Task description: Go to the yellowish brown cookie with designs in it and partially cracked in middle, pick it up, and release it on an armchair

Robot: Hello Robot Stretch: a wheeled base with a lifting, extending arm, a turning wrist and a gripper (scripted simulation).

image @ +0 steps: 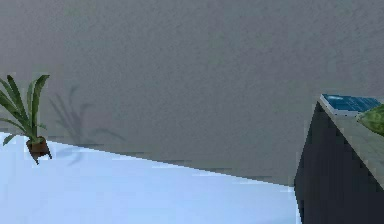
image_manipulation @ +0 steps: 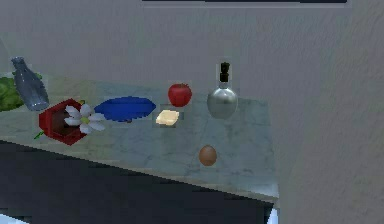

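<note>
Wall (image: 200,70) ahead, near countertop (image_manipulation: 130,150) alongside

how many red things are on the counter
2: a red pot with a white flower near the left end of the counter, and a red apple farther back, right of the blue plate. None seems hidden.

- A room in a home, most likely a kitchen or dining corner
- A marble-topped counter (image_manipulation: 150,150) with a dark front carries food: a red apple (image_manipulation: 180,94) near its back edge, a yellowish brown cookie (image_manipulation: 168,118) at its middle, a brown egg-shaped thing (image_manipulation: 208,155) toward its front edge
- A blue plate (image_manipulation: 125,108), a stoppered glass bottle (image_manipulation: 223,95) and a red pot with a white flower (image_manipulation: 68,120) share the top
- A potted plant (image: 28,115) stands on pale floor against a plain grey wall
</note>
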